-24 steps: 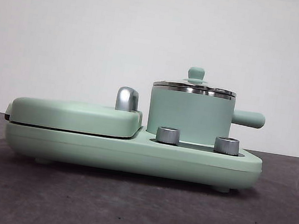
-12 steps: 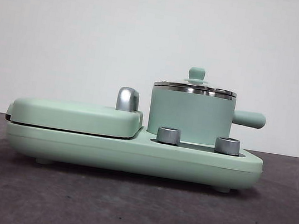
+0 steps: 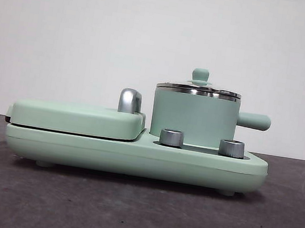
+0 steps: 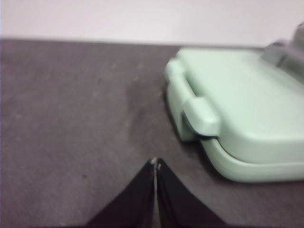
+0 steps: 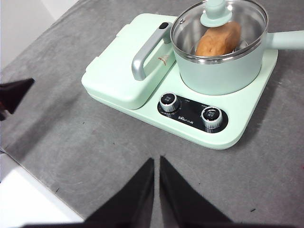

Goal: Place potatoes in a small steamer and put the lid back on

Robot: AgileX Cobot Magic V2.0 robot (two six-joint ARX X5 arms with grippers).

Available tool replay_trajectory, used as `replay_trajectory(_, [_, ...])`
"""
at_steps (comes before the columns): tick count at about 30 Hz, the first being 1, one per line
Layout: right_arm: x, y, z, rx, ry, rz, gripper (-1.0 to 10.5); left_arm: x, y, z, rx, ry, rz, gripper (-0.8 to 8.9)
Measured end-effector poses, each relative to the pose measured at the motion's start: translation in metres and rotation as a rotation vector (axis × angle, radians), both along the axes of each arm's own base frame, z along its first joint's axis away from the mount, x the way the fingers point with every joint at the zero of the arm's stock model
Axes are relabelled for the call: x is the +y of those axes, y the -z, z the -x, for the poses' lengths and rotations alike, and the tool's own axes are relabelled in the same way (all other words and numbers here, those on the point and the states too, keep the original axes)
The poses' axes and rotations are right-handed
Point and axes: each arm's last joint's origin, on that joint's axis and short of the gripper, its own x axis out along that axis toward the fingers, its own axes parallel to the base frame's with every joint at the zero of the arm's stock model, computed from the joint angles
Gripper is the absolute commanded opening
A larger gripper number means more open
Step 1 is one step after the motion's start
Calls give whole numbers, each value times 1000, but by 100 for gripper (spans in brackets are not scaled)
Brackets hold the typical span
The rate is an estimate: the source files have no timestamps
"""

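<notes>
The small steamer (image 3: pixel 194 119) (image 5: pixel 218 71) is a mint-green pot standing on the right half of the cooker base (image 3: pixel 134 156). On it sits the glass lid (image 5: pixel 223 19) with its mint knob (image 3: pixel 200 75). Through the glass an orange-brown potato (image 5: pixel 218 39) lies inside the pot. My right gripper (image 5: pixel 156 164) is shut and empty, hanging above the table on the side of the cooker that has the dials. My left gripper (image 4: pixel 156 164) is shut and empty, low over the table beside the griddle end of the cooker.
A flat mint griddle cover (image 3: pixel 77 117) (image 4: pixel 237 104) with a chrome handle (image 5: pixel 147 52) fills the cooker's left half. Two silver dials (image 3: pixel 172 137) (image 3: pixel 232 148) face the front. The pot's side handle (image 3: pixel 253 121) juts right. The left arm's black tip (image 5: pixel 14 92) shows beside the cooker.
</notes>
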Motion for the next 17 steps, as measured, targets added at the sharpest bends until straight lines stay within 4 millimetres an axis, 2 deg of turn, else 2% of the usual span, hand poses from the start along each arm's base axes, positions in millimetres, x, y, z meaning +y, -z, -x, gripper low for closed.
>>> replay_trajectory(17, [0, 0, 0, -1, 0, 0, 17, 1, -2, -1, -48, -7, 3, 5])
